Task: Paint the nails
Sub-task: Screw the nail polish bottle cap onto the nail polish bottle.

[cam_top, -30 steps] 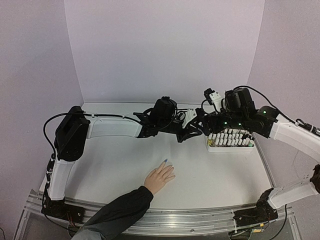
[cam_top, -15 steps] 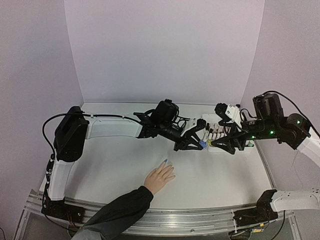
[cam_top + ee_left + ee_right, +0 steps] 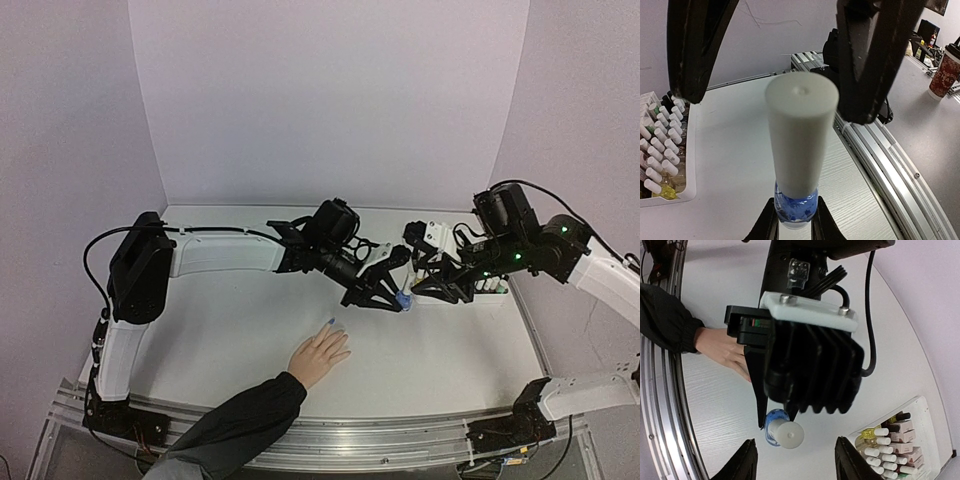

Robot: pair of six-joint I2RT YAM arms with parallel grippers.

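A light-skinned hand point(image 3: 320, 352) in a dark sleeve lies flat near the table's front; one of the nails point(image 3: 330, 322) shows blue at a fingertip. My left gripper point(image 3: 794, 221) is shut on the blue glass base of a small polish bottle point(image 3: 796, 205), held above the table with its white cap point(image 3: 800, 150) pointing at the right arm. My right gripper point(image 3: 797, 464) faces that cap point(image 3: 790, 434) end-on. It is open, with one finger on each side of the cap and a gap to each. The hand point(image 3: 722, 350) lies beyond, partly hidden by the left gripper.
A white tray point(image 3: 470, 298) packed with several white-capped polish bottles stands at the right, just behind the right gripper; it also shows as the tray point(image 3: 920, 407) in the right wrist view. The aluminium rail point(image 3: 400, 432) runs along the table's near edge.
The right arm came toward the table's near edge to meet the bottle, its jaws narrowing. The left gripper carried the bottle toward the near edge too. The hand stayed still.
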